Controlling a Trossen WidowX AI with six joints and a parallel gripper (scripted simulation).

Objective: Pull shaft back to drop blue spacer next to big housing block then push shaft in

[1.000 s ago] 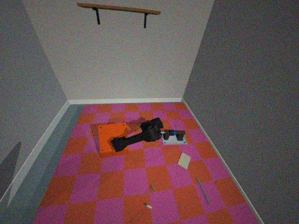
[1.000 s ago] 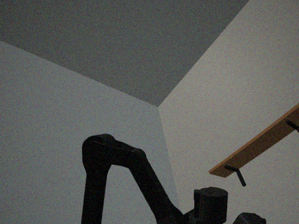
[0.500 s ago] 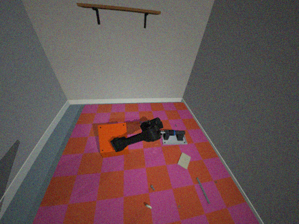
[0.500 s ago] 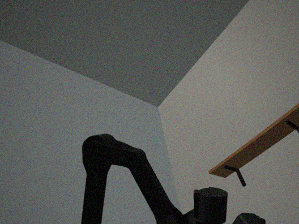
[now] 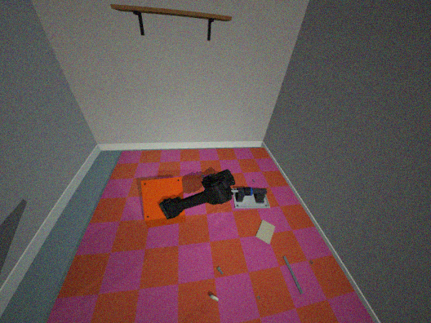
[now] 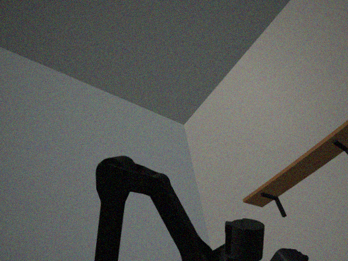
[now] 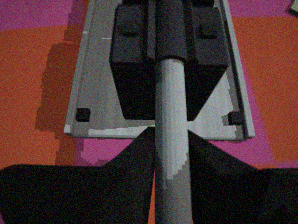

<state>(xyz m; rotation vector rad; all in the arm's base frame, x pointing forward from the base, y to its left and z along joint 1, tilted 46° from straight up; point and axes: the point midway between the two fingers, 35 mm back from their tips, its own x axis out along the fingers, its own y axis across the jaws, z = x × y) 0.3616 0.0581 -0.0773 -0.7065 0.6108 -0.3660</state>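
From where I sit, the top view has my black arm reaching rightward from the orange base plate, left of centre, toward the pale fixture plate at centre right; in the exterior view it rises at lower left, bends over at an elbow and slopes down to the bottom edge, and in the wrist view my gripper has its fingers at the lower left and lower right, pinching the grey shaft, which runs up from the bottom edge into a dark block, while the blue spacer shows above the fixture plate in the top view
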